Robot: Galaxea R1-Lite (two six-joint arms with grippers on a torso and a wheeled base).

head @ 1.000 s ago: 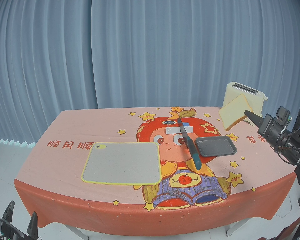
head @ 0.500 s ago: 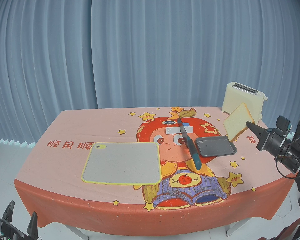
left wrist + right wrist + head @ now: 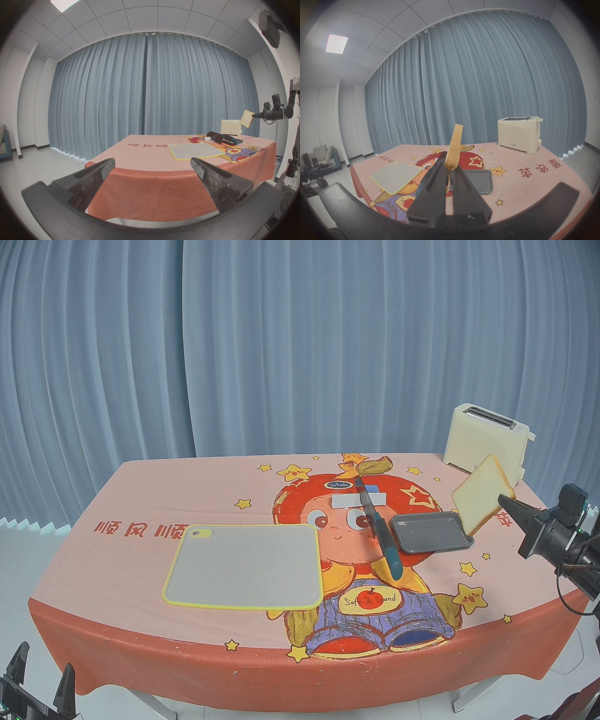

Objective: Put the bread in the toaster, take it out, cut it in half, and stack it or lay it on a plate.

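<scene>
R arm (image 3: 562,534) reaches in from the robot's right side, forearm approx level, wrist pointing toward the left. R gripper (image 3: 503,497) is clamped on one corner of the bread (image 3: 482,493), held up in the air w/ the slice tilted. L gripper (image 3: 152,162) sits low at the near left, pointing forward, its fingers (image 3: 93,175) spread wide apart.

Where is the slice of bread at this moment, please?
In the head view the bread is on the robot's right, held in the air by the right gripper, between the toaster and the grey tray.
</scene>
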